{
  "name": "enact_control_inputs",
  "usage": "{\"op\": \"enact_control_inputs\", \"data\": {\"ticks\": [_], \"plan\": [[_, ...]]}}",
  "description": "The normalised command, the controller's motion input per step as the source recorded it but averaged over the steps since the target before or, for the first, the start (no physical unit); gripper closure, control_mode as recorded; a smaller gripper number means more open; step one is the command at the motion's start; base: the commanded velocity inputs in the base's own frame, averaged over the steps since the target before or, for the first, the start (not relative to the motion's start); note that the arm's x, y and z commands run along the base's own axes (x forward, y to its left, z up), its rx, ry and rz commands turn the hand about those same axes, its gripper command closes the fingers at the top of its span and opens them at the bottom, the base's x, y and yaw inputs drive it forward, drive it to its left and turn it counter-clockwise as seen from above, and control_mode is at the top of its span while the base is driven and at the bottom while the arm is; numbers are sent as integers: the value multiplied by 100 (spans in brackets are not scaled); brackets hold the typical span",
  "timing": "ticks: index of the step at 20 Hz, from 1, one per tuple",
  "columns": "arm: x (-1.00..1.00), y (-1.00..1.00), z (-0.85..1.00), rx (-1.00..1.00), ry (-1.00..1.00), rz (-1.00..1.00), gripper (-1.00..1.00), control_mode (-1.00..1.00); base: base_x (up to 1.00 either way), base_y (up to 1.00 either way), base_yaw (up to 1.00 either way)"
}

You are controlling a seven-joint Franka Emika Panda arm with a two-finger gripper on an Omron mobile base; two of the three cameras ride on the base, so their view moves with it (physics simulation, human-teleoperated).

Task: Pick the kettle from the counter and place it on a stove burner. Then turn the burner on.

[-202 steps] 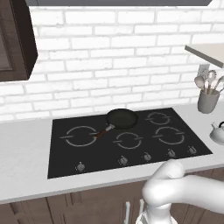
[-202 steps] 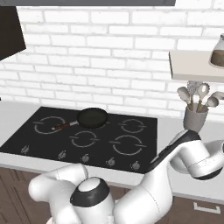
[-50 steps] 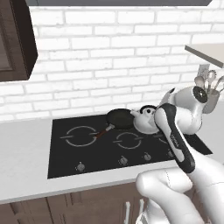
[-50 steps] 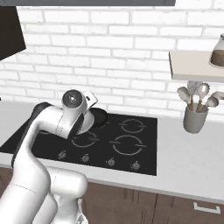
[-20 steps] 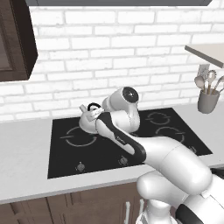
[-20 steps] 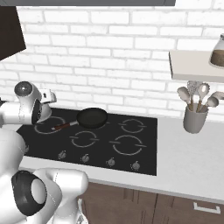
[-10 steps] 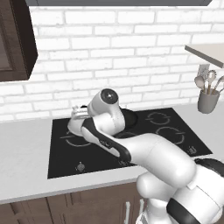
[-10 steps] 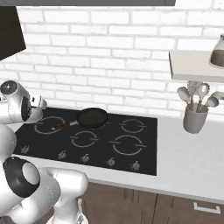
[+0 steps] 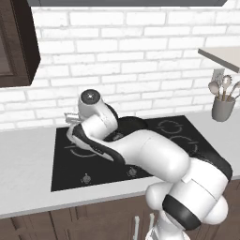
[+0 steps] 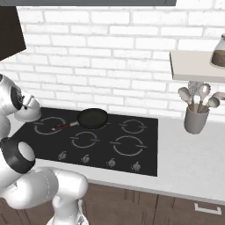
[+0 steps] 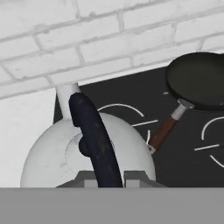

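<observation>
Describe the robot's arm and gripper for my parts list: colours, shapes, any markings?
The arm is glossy white with rounded, bulbous links and dark bands at the joints, one capped by a dark round disc. The gripper has small grey fingertips. No cables or markings are visible.

The kettle [image 11: 57, 155] looks like smooth silvery-white metal with a soft sheen, its arched handle dark and matt. The stove [image 10: 48, 145] is flat, glossy black glass with thin grey ring markings and small silver metallic knobs. The frying pan [image 10: 92, 117] is matt black with a brown, wood-like handle. The counter [image 9: 26, 183] is smooth, light grey and matt.
</observation>
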Motion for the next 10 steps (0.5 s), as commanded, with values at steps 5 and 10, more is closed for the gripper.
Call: {"op": "enact_control_inputs", "data": {"ticks": [5,10], "plan": [[7,3,-1,0,0,-34,100,-100,0,0,0],[13,0,0,0,5,-20,100,-100,0,0,0]]}}
